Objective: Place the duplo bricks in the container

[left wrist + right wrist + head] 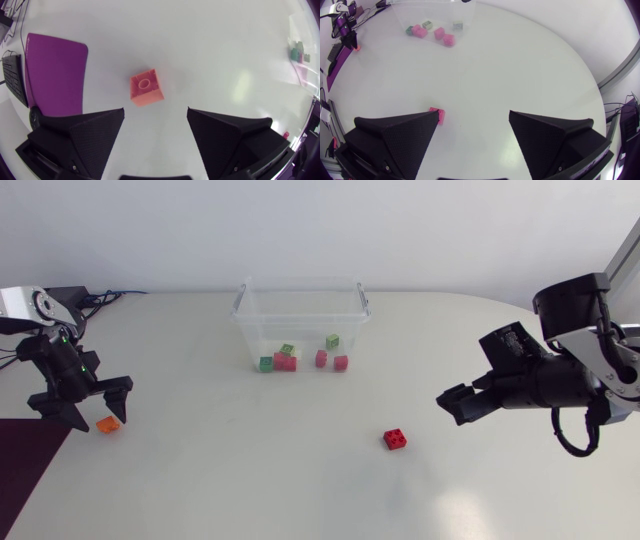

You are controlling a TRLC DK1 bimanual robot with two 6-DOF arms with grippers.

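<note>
Orange duplo brick [146, 87] sits on the surface [250, 470] just ahead of our left jaws, untouched; those jaws released, spread wide; red duplo brick [394, 439] lies mid-surface near our right jaws, also released, holding nothing; several red and green bricks [285, 361] inside the clear container [244, 308] at the far side.

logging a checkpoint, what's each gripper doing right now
Left gripper: open, empty, orange brick just ahead of it.
Right gripper: open, empty.

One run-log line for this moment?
left gripper open, orange brick ahead | right gripper open, red brick on table | container holds bricks
</note>
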